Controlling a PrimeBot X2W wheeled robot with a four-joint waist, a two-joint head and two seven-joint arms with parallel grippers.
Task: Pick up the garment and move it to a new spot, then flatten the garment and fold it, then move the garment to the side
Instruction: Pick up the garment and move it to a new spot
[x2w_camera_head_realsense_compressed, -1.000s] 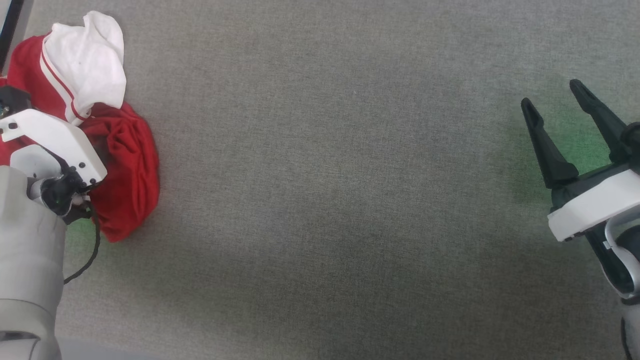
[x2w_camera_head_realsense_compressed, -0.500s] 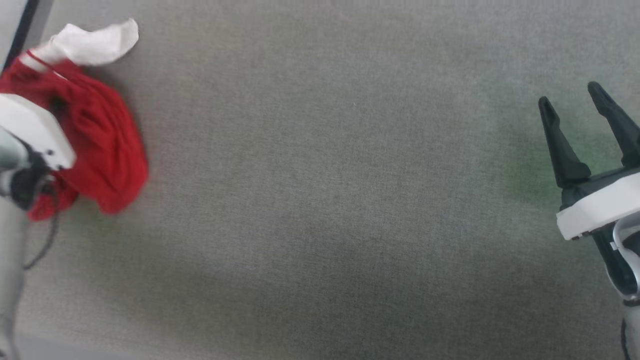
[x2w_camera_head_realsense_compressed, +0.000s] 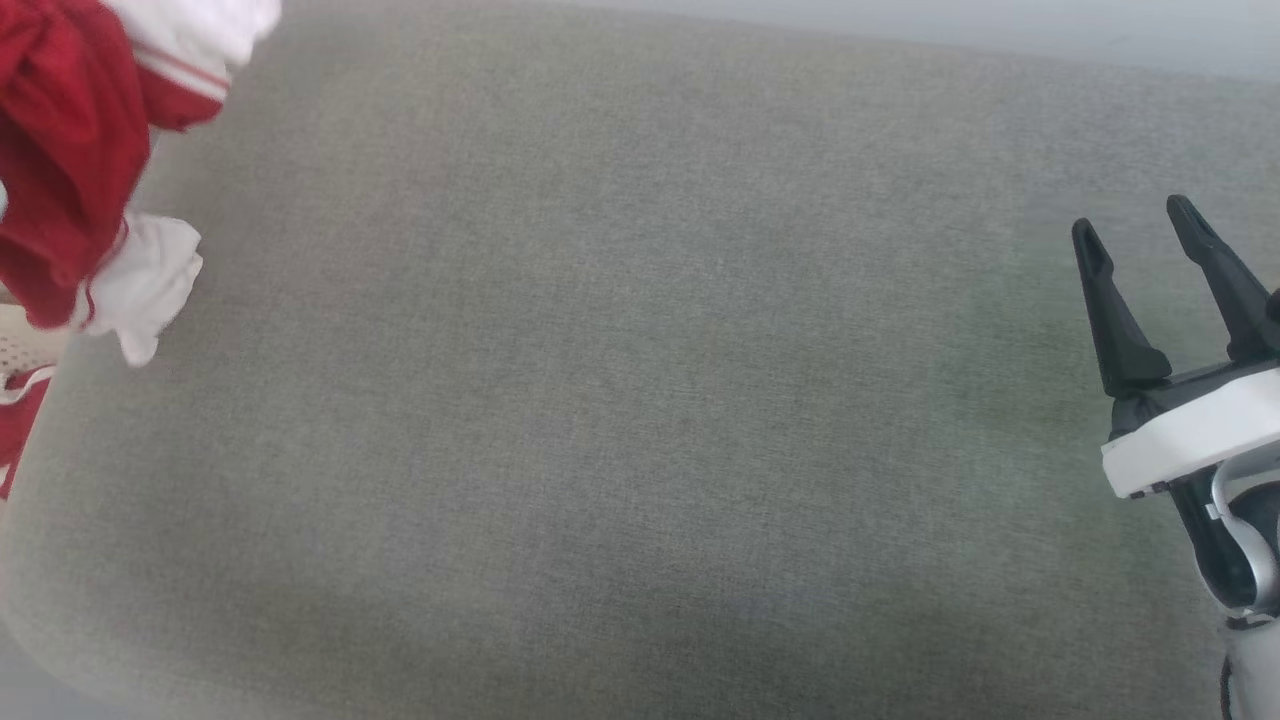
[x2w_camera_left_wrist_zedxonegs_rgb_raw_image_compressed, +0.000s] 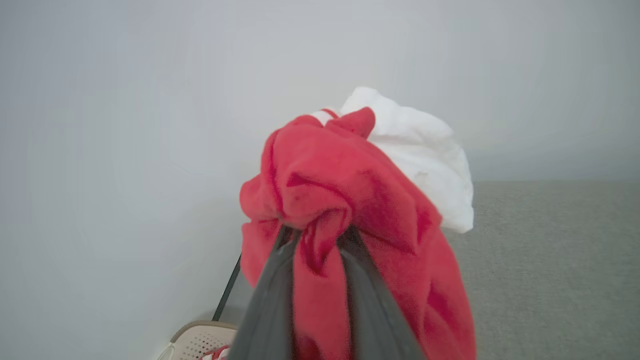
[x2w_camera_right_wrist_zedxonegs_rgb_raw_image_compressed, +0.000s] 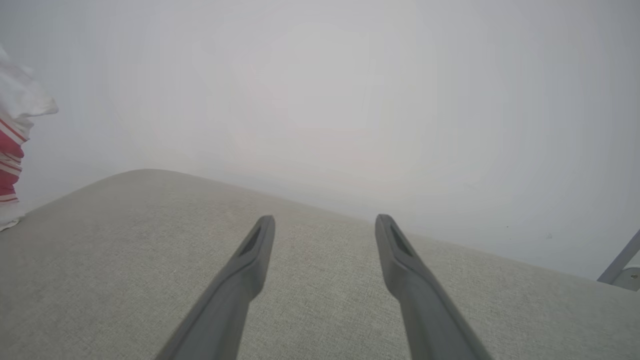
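Left jaws: clenched on a red fold of the garment (x2w_camera_left_wrist_zedxonegs_rgb_raw_image_compressed: 350, 200). The cloth is pinched between the two dark fingers (x2w_camera_left_wrist_zedxonegs_rgb_raw_image_compressed: 270, 300) and bunches over their tips.
Right jaws: released and holding nothing. The fingers (x2w_camera_head_realsense_compressed: 1115, 320) stand spread over the right end of the bench (x2w_camera_head_realsense_compressed: 640, 400).
Garment position: it hangs as a wad from the left jaws at the bench's left end, and seems clear of the surface. One white sleeve (x2w_camera_head_realsense_compressed: 140, 285) dangles lowest.
Below the garment: a pale perforated basket (x2w_camera_head_realsense_compressed: 20, 350) sits just off the bench's left edge, with a bit of red-and-white cloth in it.
Risk, slipping: the hold looks to be on one soft fold only. A quick swing could pull that fold free.
Risk, bad landing: a drop here would likely end in the basket or off the edge, not on the bench.
Risk, tangle: set down wadded, the garment would be hard to flatten, and the loose sleeve could drag under it.
Risk, no backup: the right jaws are well apart from the garment and could not catch it.
Left wrist view: it settles the grip itself, which the head view gives no way to judge.
Head view: it gives the layout, with the garment at one end, the right jaws at the other and bare bench between.
Right wrist view: it shows the striped sleeve seam (x2w_camera_right_wrist_zedxonegs_rgb_raw_image_compressed: 10, 150) hanging above the bench's far rounded edge.
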